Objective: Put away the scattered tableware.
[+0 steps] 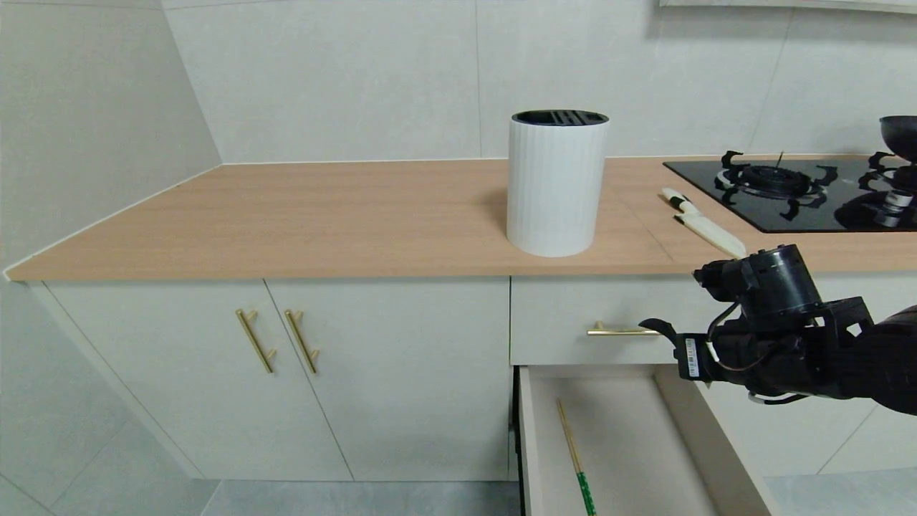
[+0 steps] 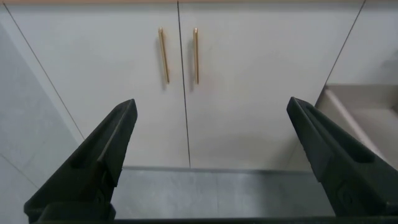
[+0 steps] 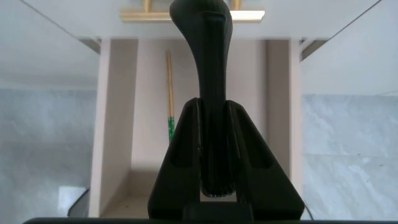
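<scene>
Over on the left, the two cupboard doors (image 1: pixel 286 373) under the table (image 1: pixel 322 215) are closed, each with a slanting brass handle (image 1: pixel 256 340) near the seam where they meet. The left hand (image 2: pixel 211 106) is low in front of these doors with its fingers (image 2: pixel 115 149) spread wide and nothing between them. Both door handles show in the gap.

Further along the wooden table stands a tall white ribbed holder (image 1: pixel 557 188) with a black slotted top. It is upright and set a little back from the front edge.

Below and just right of it, the lower drawer (image 1: pixel 534 430) is pulled out. A pair of chopsticks (image 1: pixel 573 451) with green-patterned ends lies lengthwise on its pale floor, close to its left wall. From the right wrist they show as a thin stick (image 3: pixel 168 93) in the open drawer. The upper drawer (image 1: pixel 559 315) is closed and has a brass bar handle (image 1: pixel 617 331) lying level across its front.

The right hand (image 1: pixel 655 328) is at the right end of that bar, with its fingers (image 3: pixel 208 56) closed on a black utensil with a curved end. The tip is just beside the bar, and I cannot tell if it touches.

On the table above it lies a knife (image 1: pixel 706 226) with a pale handle and pale blade. It lies flat at an angle, its blade reaching the front edge, between the holder and the black hob (image 1: pixel 788 193).
</scene>
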Controlling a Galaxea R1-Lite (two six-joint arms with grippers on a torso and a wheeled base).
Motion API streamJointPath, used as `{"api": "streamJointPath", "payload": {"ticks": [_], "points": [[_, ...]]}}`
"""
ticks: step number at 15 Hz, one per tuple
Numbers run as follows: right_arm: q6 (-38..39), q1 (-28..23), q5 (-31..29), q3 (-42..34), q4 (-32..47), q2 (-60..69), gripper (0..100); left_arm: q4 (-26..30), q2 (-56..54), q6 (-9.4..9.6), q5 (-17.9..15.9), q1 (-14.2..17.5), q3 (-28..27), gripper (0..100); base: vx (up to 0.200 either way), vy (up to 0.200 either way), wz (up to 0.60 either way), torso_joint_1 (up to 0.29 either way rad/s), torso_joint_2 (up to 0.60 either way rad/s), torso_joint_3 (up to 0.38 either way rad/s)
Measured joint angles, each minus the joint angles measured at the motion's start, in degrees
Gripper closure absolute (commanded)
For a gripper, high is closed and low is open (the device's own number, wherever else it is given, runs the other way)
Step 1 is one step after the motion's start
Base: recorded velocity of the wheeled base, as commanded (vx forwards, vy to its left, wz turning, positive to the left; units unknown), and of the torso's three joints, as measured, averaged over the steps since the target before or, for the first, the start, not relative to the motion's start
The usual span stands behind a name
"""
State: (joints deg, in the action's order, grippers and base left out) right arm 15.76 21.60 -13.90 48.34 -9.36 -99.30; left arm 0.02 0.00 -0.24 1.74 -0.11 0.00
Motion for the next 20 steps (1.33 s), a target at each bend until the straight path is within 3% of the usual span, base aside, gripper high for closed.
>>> {"api": "streamJointPath", "payload": {"ticks": [11,20], "points": [[0.0,-0.02,0.0,0.0,0.09,-1.49,100,-0.02,0.0,0.0,0.0,0.01,0.0,0,0.0,0.0,0.0,-0.132,0.43,0.296],[-0.02,0.0,0.0,-0.05,-0.02,-2.05,100,-0.02,0.0,0.02,0.0,0.01,0.0,0,0.0,0.0,0.0,-0.006,0.02,0.017]]}}
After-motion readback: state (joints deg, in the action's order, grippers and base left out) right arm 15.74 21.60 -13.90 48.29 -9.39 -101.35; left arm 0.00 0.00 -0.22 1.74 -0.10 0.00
